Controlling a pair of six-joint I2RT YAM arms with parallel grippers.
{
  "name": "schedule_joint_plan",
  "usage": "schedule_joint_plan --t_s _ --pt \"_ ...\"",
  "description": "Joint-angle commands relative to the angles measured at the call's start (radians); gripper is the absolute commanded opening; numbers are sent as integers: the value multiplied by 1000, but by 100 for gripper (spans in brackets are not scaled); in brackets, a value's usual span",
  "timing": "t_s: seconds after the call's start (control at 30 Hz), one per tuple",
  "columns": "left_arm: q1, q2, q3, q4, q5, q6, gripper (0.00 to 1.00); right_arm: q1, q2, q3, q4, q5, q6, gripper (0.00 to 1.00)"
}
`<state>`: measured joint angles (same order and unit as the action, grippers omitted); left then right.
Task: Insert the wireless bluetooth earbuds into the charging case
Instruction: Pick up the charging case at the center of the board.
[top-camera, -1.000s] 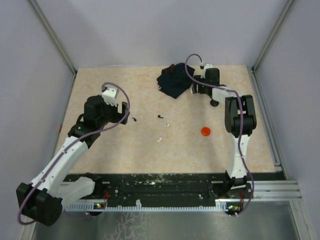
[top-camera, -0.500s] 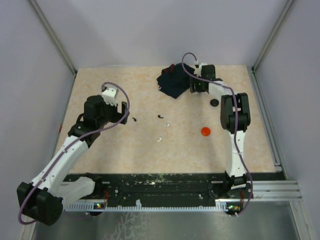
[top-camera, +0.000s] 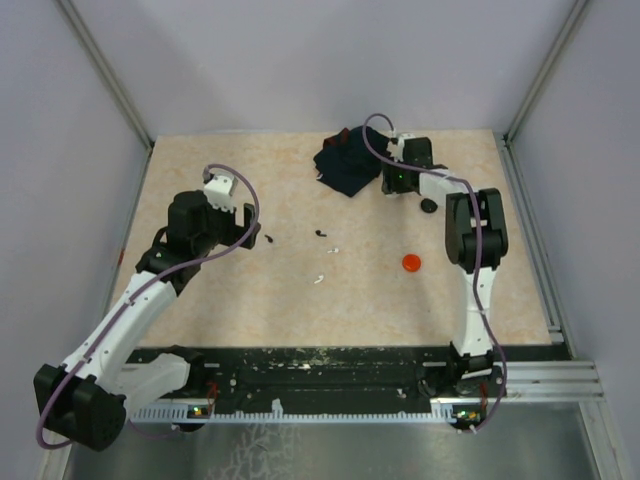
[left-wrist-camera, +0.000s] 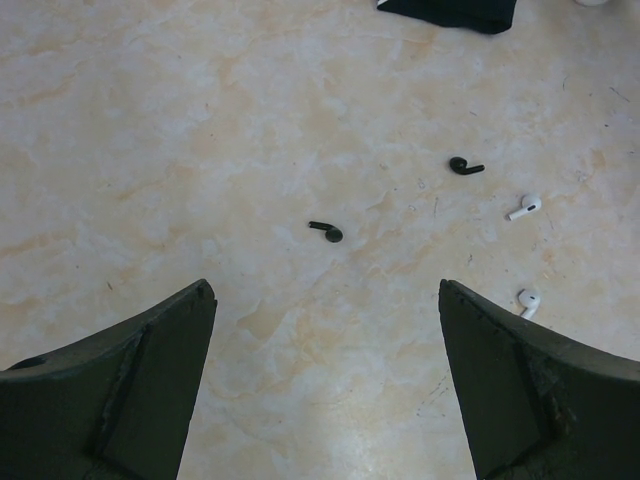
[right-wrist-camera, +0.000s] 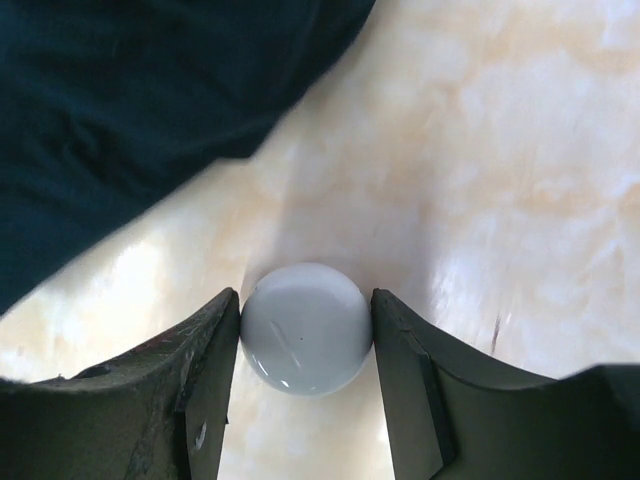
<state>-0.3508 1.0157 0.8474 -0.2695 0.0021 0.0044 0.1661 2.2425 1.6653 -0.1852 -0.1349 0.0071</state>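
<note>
Earbuds (left-wrist-camera: 327, 231), two black and two white, lie loose on the marbled table (top-camera: 250, 180), near the centre of the overhead view. The left gripper (left-wrist-camera: 325, 288) hangs at their left side, jaws wide apart and empty. At upper right, the right gripper (right-wrist-camera: 305, 293) is closing its jaws on a white puck (right-wrist-camera: 305, 335) beside the navy cloth (right-wrist-camera: 120, 100). A red puck (top-camera: 411, 263) sits apart, right of centre.

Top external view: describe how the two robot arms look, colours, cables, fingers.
Both the left arm and right arm have white links with bulky black joints. A purple cable loops along each. Wrist views show dark, wedge-shaped fingers.
</note>
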Motion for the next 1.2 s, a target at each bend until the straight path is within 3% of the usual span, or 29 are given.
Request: schedule_joint_plan --t_s 0.0,0.5,0.87,1.17 --pt "7 2 1 19 49 -19 96 30 -150 -152 2 -37 -9 51" --pt "10 83 46 40 350 -140 97 237 -658 -661 191 -210 -106 49" --pt "10 135 102 54 566 -244 96 370 -860 -753 275 -395 -376 48" --pt "10 165 147 49 708 -320 95 528 -910 -687 223 -384 -516 46"
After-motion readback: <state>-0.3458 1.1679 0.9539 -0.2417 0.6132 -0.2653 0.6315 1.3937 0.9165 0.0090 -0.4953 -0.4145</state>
